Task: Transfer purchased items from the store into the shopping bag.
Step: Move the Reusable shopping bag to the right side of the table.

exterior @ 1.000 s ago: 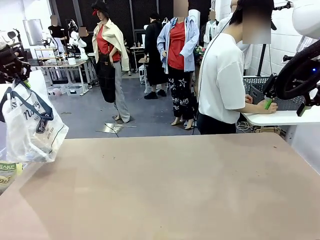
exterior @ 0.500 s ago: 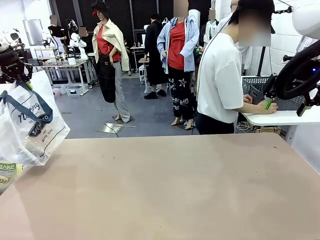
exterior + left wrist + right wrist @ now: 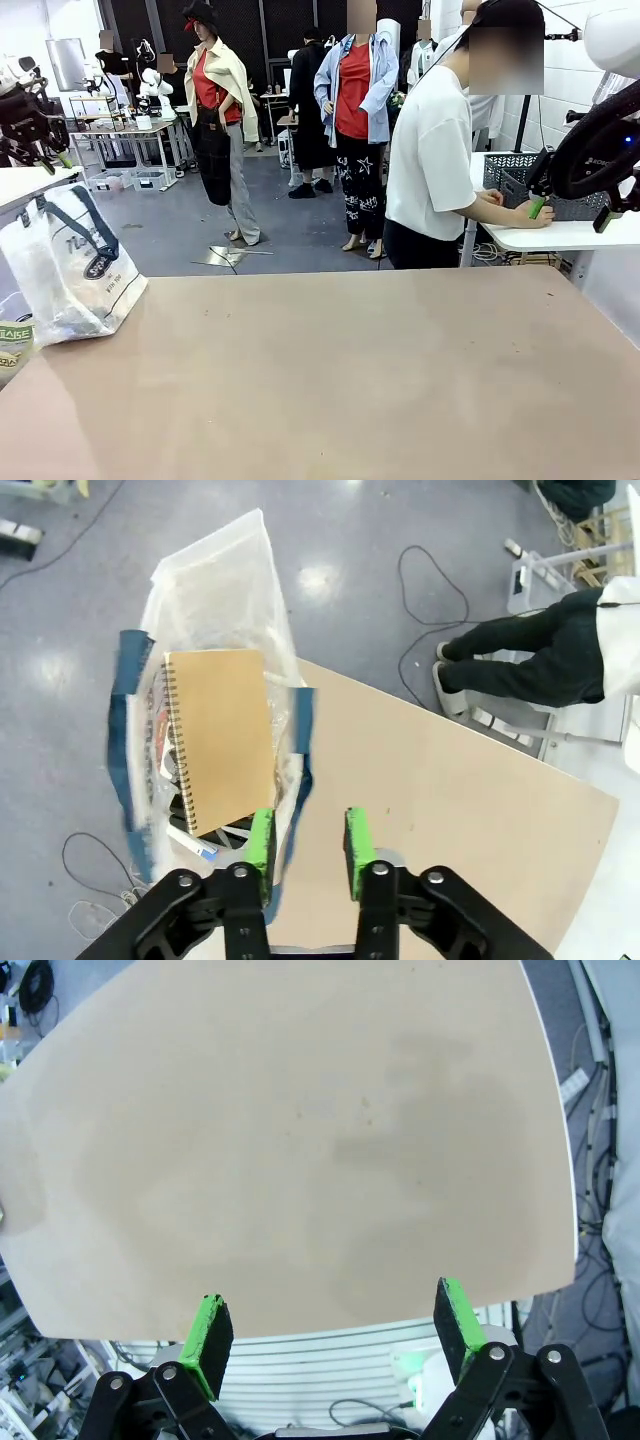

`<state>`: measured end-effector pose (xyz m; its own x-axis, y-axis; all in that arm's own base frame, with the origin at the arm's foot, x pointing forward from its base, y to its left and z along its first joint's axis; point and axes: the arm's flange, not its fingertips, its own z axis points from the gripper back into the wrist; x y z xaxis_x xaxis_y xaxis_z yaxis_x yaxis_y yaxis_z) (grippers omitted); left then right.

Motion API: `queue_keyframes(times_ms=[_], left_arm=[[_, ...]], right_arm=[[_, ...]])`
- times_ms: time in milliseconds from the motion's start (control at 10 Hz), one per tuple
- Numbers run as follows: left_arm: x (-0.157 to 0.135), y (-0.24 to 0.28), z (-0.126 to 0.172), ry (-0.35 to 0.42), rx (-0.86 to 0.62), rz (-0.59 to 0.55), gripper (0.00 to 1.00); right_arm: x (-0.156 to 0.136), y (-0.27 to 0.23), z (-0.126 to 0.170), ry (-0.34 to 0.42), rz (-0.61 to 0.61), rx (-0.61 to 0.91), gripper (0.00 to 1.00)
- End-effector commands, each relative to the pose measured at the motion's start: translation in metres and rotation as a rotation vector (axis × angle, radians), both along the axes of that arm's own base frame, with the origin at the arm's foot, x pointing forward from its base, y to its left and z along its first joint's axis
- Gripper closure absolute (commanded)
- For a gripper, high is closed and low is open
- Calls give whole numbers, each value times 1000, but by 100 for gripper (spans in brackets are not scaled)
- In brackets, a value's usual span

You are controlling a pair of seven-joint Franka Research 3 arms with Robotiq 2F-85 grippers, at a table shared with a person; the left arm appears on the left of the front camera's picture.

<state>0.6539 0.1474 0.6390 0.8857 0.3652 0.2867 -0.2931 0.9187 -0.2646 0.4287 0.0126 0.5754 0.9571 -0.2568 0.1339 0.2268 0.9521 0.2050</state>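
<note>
The shopping bag (image 3: pixel 70 270), whitish crinkly plastic with navy handles, sits slumped on the table's far left corner. In the left wrist view I look down into the shopping bag (image 3: pixel 210 600), where a brown spiral notebook (image 3: pixel 220 735) lies on top of other items. My left gripper (image 3: pixel 45 158) hangs above the bag, clear of its handles. Its jaws (image 3: pixel 305 845) stand apart with nothing between them. My right gripper (image 3: pixel 570 213) is at the far right by a white side table, and it stands wide open (image 3: pixel 330 1325) and empty.
A person (image 3: pixel 435 150) stands at the white side table (image 3: pixel 570 237), hands close to my right gripper. A dark grey lattice basket (image 3: pixel 510 175) stands on it. A printed packet (image 3: pixel 12 345) lies off the brown table's (image 3: pixel 330 370) left edge.
The bag came down from hanging in my left gripper and now rests on the table. The left gripper opened, let go of the handles and lifted off. The right arm stayed still.
</note>
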Motion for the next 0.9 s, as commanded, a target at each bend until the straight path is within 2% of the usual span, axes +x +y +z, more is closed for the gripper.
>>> queue_keyframes(times_ms=[0, 200, 400, 500, 600, 800], left_arm=[[-6, -3, 5, -28, -20, -61, 0], [-18, -14, 9, -89, -30, -120, 0], [-41, -37, 12, -182, -14, -219, 0], [-54, -51, 10, -197, -4, -303, 0], [-62, -64, 7, -207, 15, -339, 0], [-71, -104, -16, -178, 60, -434, 0]], right_arm=[[0, -1, 2, 11, 0, -20, 0], [0, -1, 2, 11, 0, -20, 0], [0, -1, 2, 11, 0, -20, 0], [0, -1, 2, 11, 0, -20, 0], [0, -1, 2, 11, 0, -20, 0], [0, -1, 2, 11, 0, -20, 0]])
